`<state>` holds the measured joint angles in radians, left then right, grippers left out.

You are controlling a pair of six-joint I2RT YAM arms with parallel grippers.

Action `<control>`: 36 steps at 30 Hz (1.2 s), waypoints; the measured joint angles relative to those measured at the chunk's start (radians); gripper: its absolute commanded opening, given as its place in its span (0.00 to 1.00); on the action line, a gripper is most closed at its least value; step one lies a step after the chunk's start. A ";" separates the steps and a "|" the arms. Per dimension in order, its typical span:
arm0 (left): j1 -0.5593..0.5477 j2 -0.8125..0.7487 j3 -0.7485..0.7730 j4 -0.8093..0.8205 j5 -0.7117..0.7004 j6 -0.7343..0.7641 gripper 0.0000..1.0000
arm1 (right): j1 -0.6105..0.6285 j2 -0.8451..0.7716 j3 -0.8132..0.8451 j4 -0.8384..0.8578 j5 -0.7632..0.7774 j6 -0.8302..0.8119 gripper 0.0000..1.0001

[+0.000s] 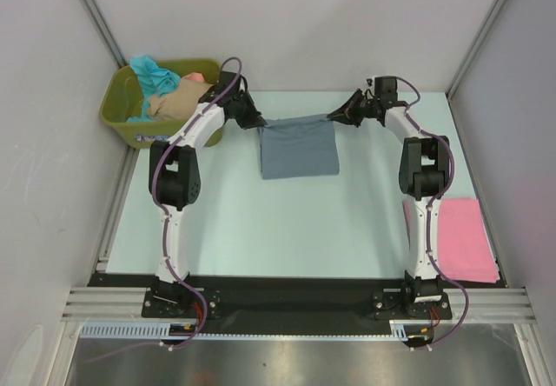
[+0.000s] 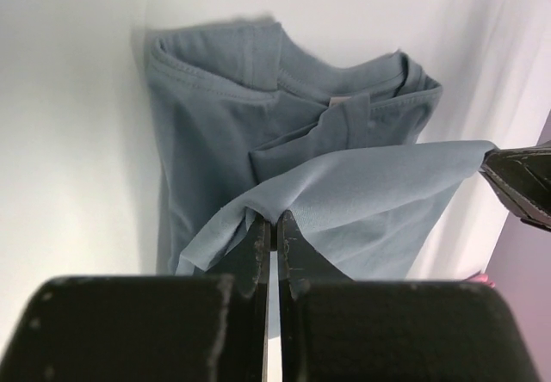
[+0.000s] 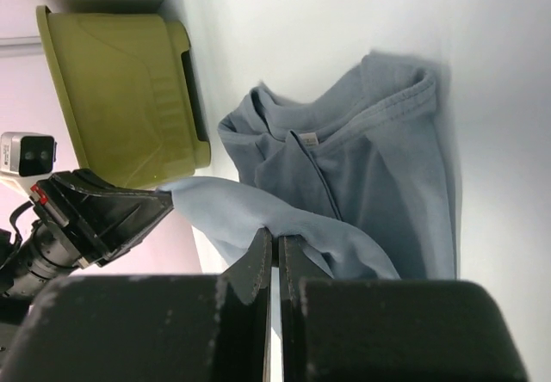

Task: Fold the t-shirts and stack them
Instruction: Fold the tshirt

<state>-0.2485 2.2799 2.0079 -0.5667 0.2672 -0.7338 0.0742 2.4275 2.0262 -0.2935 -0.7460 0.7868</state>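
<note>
A slate grey-blue t-shirt (image 1: 299, 149) lies at the far middle of the table, its far edge lifted and stretched between both grippers. My left gripper (image 1: 259, 123) is shut on its left corner, shown in the left wrist view (image 2: 275, 217). My right gripper (image 1: 335, 117) is shut on its right corner, shown in the right wrist view (image 3: 277, 234). The collar and the rest of the shirt (image 2: 258, 115) lie on the table below (image 3: 379, 167). A folded pink t-shirt (image 1: 462, 238) lies at the right edge. Teal (image 1: 155, 75), beige (image 1: 174, 101) and salmon (image 1: 193, 77) shirts are in the tub.
An olive-green plastic tub (image 1: 122, 112) stands at the far left corner, also in the right wrist view (image 3: 120, 98). White walls close in the table at the back and sides. Both arm bases sit at the near edge.
</note>
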 measured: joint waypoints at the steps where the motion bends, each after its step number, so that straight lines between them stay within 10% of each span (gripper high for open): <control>1: 0.000 0.000 0.000 0.008 -0.001 0.000 0.00 | 0.000 0.000 -0.002 0.009 0.000 0.007 0.00; 22: 0.018 0.074 0.105 0.082 0.003 -0.052 0.05 | -0.012 0.104 0.087 0.122 -0.013 0.131 0.08; 28: 0.027 0.174 0.167 0.092 -0.003 -0.052 0.32 | -0.014 0.194 0.163 0.147 -0.014 0.165 0.13; 36: 0.024 0.234 0.288 0.098 -0.081 0.016 0.69 | -0.056 0.251 0.318 0.086 0.022 0.134 0.49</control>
<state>-0.2249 2.5141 2.2959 -0.4683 0.1864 -0.7181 0.0181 2.6785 2.3440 -0.2073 -0.7238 0.9207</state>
